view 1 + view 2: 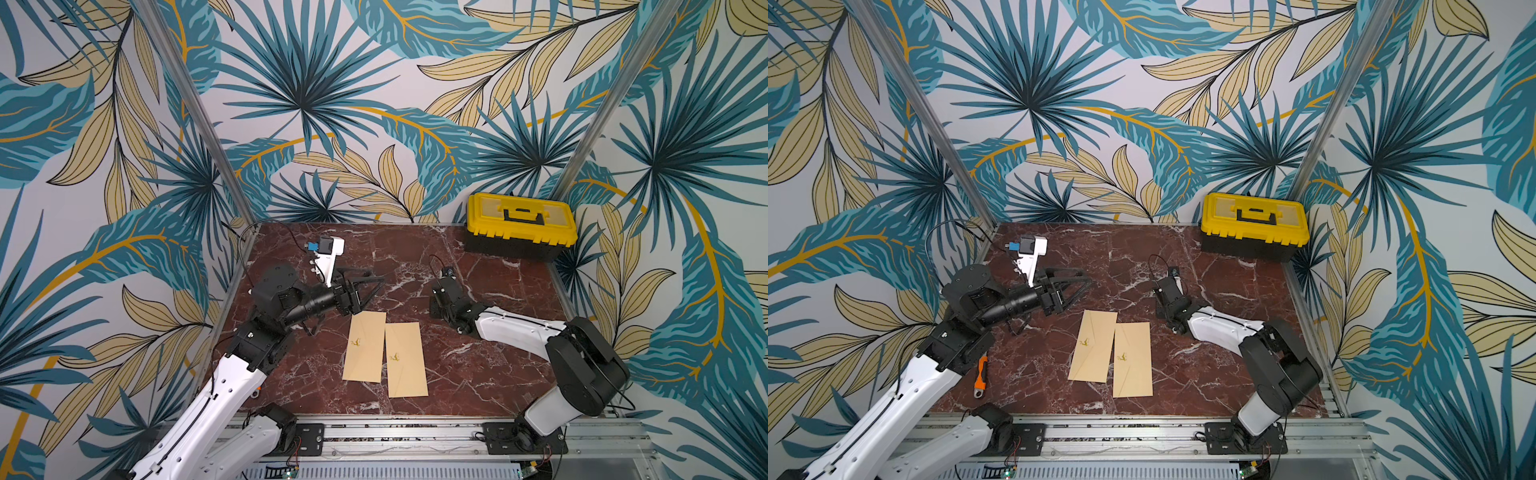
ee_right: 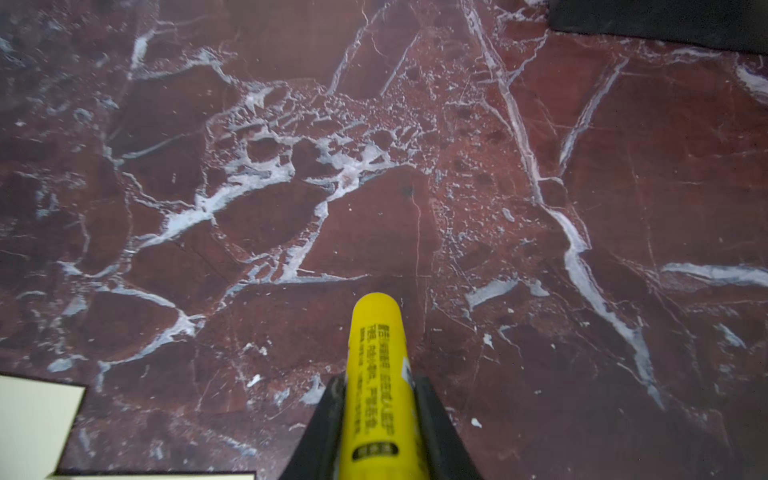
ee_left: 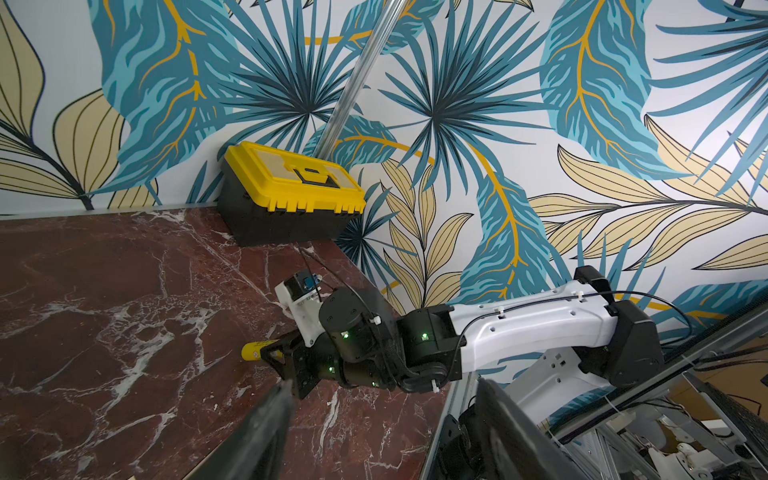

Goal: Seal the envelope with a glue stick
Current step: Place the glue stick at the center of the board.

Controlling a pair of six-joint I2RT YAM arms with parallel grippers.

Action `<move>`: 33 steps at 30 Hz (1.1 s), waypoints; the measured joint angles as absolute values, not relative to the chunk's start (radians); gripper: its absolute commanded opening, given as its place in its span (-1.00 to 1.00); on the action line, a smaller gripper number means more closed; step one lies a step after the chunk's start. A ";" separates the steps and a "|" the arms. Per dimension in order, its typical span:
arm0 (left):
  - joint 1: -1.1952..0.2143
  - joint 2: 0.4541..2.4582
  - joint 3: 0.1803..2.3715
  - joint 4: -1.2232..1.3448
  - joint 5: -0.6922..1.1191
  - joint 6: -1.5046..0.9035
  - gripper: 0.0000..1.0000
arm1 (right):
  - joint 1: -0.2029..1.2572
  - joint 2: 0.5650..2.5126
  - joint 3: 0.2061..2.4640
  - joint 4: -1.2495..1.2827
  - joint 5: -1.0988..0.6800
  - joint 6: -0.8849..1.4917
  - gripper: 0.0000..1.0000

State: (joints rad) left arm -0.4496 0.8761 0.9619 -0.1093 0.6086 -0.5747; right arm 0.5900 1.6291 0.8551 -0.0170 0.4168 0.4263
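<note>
Two tan envelopes lie side by side mid-table, the left one (image 1: pixel 365 347) (image 1: pixel 1094 347) and the right one (image 1: pixel 406 359) (image 1: pixel 1133 359), both with flaps down. My right gripper (image 2: pixel 378 384) (image 1: pixel 439 293) is shut on the yellow glue stick (image 2: pixel 378 365) (image 3: pixel 253 351), low over the marble to the right of the envelopes. The stick's capped end pokes out past the fingers. A cream envelope corner (image 2: pixel 37 428) shows in the right wrist view. My left gripper (image 1: pixel 370 280) (image 3: pixel 386 384) hovers open and empty just behind the left envelope.
A black toolbox with a yellow lid (image 1: pixel 521 224) (image 1: pixel 1254 222) (image 3: pixel 291 187) stands in the back right corner. An orange-handled tool (image 1: pixel 981 374) lies beside the left arm near the front left. Patterned walls close the table (image 1: pixel 478 374) on three sides.
</note>
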 measured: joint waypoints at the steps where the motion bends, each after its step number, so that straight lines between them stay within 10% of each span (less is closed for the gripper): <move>1: -0.450 0.872 0.962 -0.110 0.607 -0.575 0.46 | 0.590 1.639 0.849 -0.015 0.420 0.427 -1.00; 33: -0.450 0.863 0.910 -0.112 0.597 -0.595 0.46 | 0.596 1.762 0.957 -0.297 0.294 0.530 -0.74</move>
